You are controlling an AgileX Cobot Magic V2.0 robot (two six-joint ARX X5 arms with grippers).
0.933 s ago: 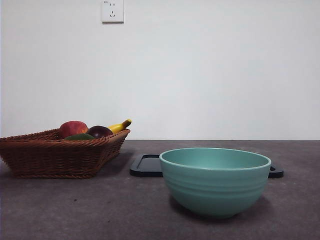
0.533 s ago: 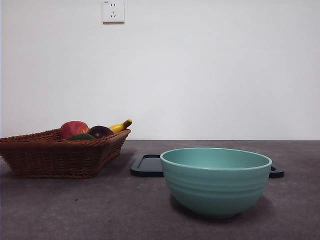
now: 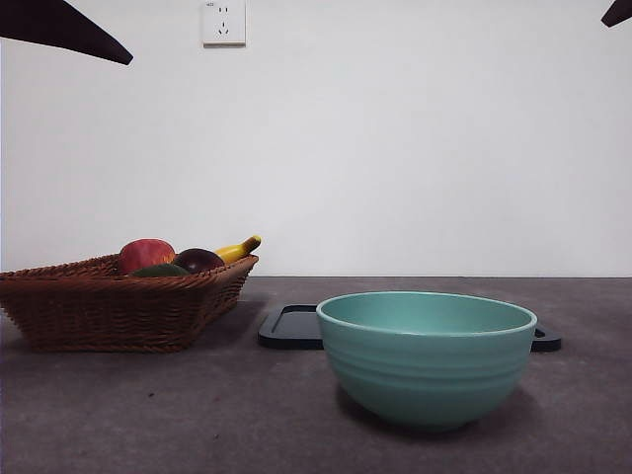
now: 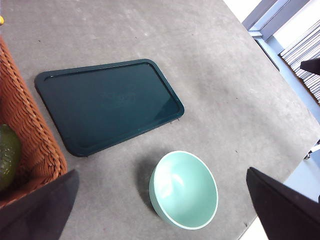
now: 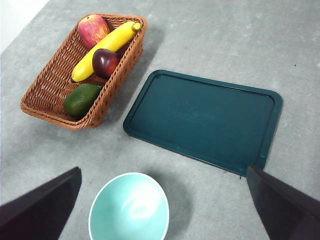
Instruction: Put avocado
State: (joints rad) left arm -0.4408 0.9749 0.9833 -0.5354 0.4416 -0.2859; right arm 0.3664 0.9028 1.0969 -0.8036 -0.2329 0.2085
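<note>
Front view: my two arms appear only as black tips at the top corners, one at the upper left (image 3: 69, 28) and one at the upper right (image 3: 619, 12); which arm is which cannot be determined here. The brown woven wicker basket (image 3: 118, 311) stands on the grey tabletop (image 3: 197, 415), holding the dark green rounded avocado (image 3: 158, 270), the red apple (image 3: 145, 254), the dark purple-brown round fruit (image 3: 198, 260) and the yellow banana (image 3: 237, 250). The pale green ceramic bowl (image 3: 427, 357) stands nearest the camera, with the dark teal rectangular tray (image 3: 288, 328) behind it. Left wrist view: my left end effector (image 4: 160, 210) has its jaws spread wide, holding nothing, high above the bowl (image 4: 184, 190); the tray (image 4: 110, 105) lies beside the basket (image 4: 30, 140), in which the avocado (image 4: 7, 155) shows partly. Right wrist view: my right end effector (image 5: 162, 210) is likewise spread wide and empty above the bowl (image 5: 129, 207). The avocado (image 5: 81, 99) lies in the basket (image 5: 45, 95) at its near end, just beside the banana (image 5: 105, 49) and the purple-brown fruit (image 5: 105, 62); the apple (image 5: 93, 29) sits at the far end. The tray (image 5: 205, 120) lies apart from the basket.
</note>
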